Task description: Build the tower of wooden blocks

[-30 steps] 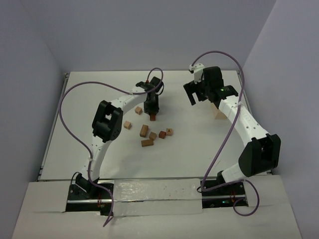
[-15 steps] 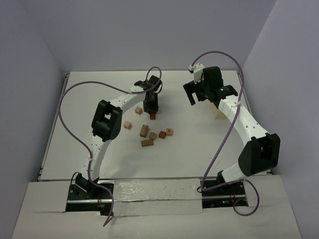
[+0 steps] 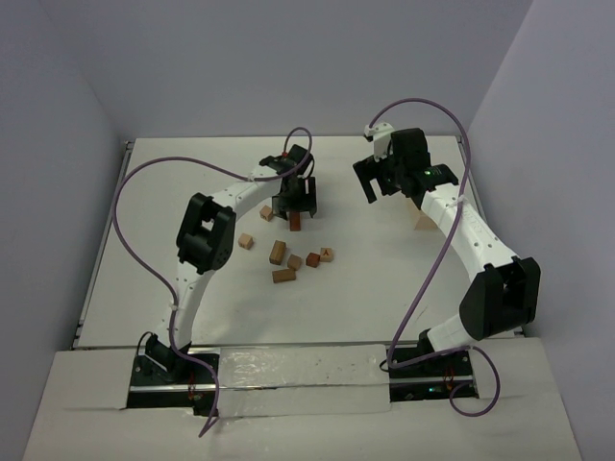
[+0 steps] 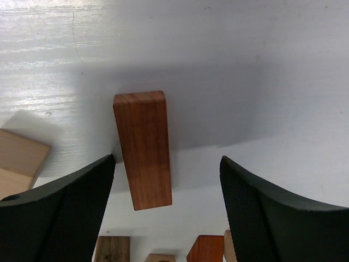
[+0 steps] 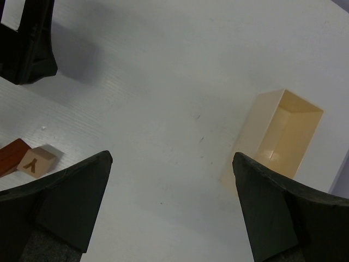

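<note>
My left gripper (image 3: 295, 205) (image 4: 167, 161) stands open over the middle of the table. A reddish-brown wood bar (image 3: 295, 221) (image 4: 143, 147) sits on the table between its jaws, touching neither, and lies flat. Several other wood blocks lie singly nearby: a tan one (image 3: 266, 213) (image 4: 19, 158) to its left, more (image 3: 278, 252) (image 3: 313, 259) in front, and a lettered cube (image 3: 327, 254) (image 5: 35, 161). No tower is in view. My right gripper (image 3: 382, 180) (image 5: 172, 155) hangs open and empty above bare table to the right.
A pale wooden tray (image 3: 421, 219) (image 5: 283, 131) stands near the right arm. Purple cables loop over both arms. White walls close in the table at the back and sides.
My left gripper has opened and let go of the reddish-brown bar, which now lies free on the table. The right arm has not moved.
</note>
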You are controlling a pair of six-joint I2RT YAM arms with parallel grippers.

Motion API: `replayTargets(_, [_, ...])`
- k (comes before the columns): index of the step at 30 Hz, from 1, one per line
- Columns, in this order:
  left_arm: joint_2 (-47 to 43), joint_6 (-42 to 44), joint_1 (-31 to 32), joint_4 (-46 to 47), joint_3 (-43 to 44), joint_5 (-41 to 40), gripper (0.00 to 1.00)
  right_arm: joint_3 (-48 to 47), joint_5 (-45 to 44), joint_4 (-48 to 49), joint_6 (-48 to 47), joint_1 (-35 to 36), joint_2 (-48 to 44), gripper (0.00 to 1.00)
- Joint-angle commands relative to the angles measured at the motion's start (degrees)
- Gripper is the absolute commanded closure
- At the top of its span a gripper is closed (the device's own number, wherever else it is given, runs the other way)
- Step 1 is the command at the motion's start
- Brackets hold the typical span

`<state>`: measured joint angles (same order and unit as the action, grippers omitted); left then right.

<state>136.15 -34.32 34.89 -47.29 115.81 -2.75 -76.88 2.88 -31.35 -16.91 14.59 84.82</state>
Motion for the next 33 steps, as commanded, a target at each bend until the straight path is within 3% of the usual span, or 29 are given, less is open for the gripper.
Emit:
replayTargets(1, [-0.9, 1.8, -0.4, -2.0, -0.8, 0.1, 0.12, -2.7, 0.8, 0.9, 1.1, 0.0, -1.0, 0.00])
replayTargets(8, [-14.1, 7.9, -1.6, -1.1, 0.9, -0.4, 0.05, -0.3, 2.1, 4.3, 3.0, -0.2, -4.3, 0.00])
replayTargets(13, [-29.3, 14.9, -1.9, 5.8, -12.5, 2.3, 0.01, 3.4, 4.3, 7.5, 6.1, -0.3, -7.5, 0.00])
replayTargets(19, [-40.1, 37.2, -4.0, 2.5, -22.4, 20.0, 0.01, 11.2, 10.1, 11.6, 7.6, -0.2, -11.6, 0.00])
replayTargets(23, [-46.3, 47.6, -6.5, 0.8, -28.5, 29.3, 0.02, 12.1, 13.6, 8.7, 7.1, -0.2, -10.9, 0.00])
replayTargets(27, [-51.4, 58.3, -6.7, 2.4, -38.4, 31.3, 0.05, 11.3, 15.6, 3.6, 2.5, -0.2, -8.5, 0.00])
replayTargets(30, [-53.9, 70.3, -6.6, 2.6, -45.6, 33.2, 0.16, 11.2, 15.4, 0.2, -1.6, -0.7, -6.9, 0.00])
replayTargets(33, [-54.3, 76.7, -6.9, 3.2, -49.3, 36.3, 0.15, 11.4, 15.7, -1.0, -0.7, -2.0, -6.1, 0.00])
